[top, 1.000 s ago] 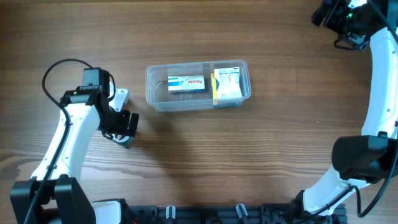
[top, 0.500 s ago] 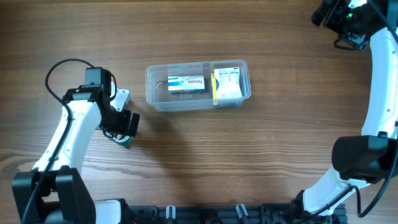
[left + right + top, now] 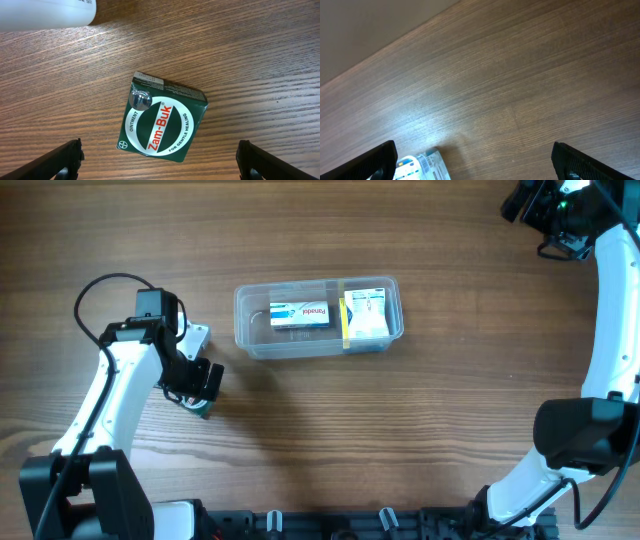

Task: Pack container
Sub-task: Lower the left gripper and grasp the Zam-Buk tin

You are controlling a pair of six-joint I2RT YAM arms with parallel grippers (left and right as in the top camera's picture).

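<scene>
Left gripper point(image 3: 160, 161), jaws wide and empty, above the skewed green Zam-Buk box point(image 3: 162, 125), left of the container point(image 3: 250, 342). Square the jaws to its flat sides before closing. Right gripper point(image 3: 480, 161), far right, also wide and empty.

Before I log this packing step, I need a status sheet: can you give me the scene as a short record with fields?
container: clear tub, mid-table, no lid on it
inside: blue-and-white box toward the left arm, white-and-yellow box beside it
outside: green Zam-Buk box flat on the table, with a white object near it
left gripper: open, over the green Zam-Buk box, holding nothing
right gripper: open, empty, far from the container
</scene>
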